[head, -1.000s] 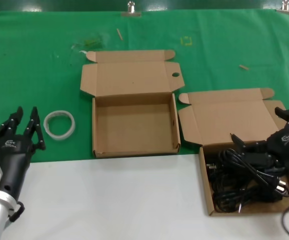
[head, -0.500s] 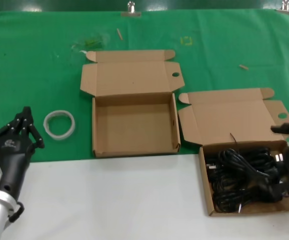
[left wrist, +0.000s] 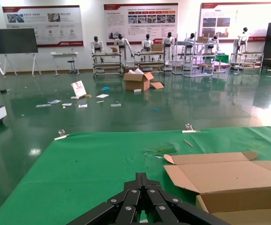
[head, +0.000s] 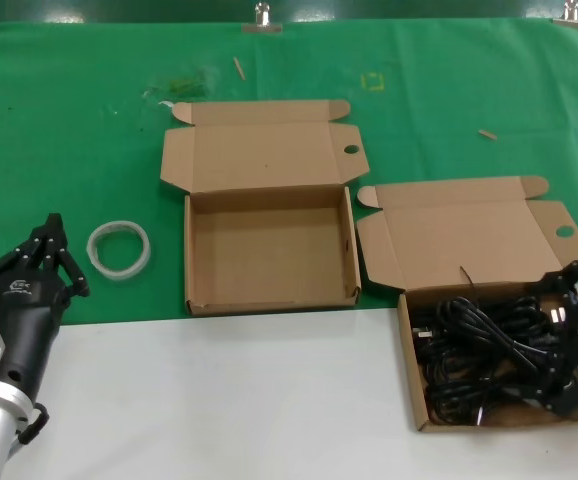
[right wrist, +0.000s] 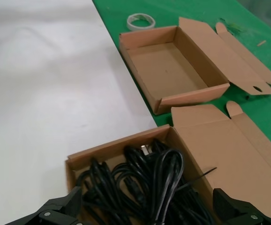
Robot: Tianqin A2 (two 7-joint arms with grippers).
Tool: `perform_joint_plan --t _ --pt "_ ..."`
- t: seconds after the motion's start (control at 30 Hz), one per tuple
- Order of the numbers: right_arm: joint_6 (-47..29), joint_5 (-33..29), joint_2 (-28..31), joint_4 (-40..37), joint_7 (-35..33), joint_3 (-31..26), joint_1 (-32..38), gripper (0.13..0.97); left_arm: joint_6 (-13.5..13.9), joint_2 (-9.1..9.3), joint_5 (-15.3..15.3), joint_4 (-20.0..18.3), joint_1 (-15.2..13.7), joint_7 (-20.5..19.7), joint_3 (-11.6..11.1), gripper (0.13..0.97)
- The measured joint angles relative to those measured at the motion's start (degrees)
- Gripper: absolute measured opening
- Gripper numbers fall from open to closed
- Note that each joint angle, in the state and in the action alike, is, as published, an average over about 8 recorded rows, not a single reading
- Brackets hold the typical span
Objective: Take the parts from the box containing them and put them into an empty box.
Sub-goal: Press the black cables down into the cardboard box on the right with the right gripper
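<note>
White ring (head: pixel 119 249) on green cloth (head: pixel 69 130); white tabletop (head: pixel 219 400) nearer.

Right gripper (head: pixel 575 335) moved: one second ago over right end of full box (head: pixel 416 390), then swung out past box's right wall, now back low at right end of box, right on black cords (head: pixel 479 350). Its fingers spread wide now, one on each side of cord pile. Lid hole of full box, hidden behind it a second ago, shows again just above it.

Left gripper (head: pixel 54 250) changed: fingers stood apart one second ago, now pressed together in one point.
</note>
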Motion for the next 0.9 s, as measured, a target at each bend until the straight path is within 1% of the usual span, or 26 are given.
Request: perform_joint_plan --t 0.37,0.67,0.9 --pt "0.01 -4.84 -5.15 -5.45 -2.43 -3.32 4.05 0.966 0.00 0.00 0.00 0.00 0.00 -0.01 0.00 0.140" --pt "0.89 -6.80 -8.00 -10.84 -6.23 -4.25 6.34 0.964 0.00 0.00 0.01 0.00 0.00 -0.02 0.00 0.140" --pt "1.95 -7.65 -9.69 -13.54 -8.18 -4.32 7.95 0.962 0.00 0.00 0.01 0.00 0.00 -0.02 0.00 0.140"
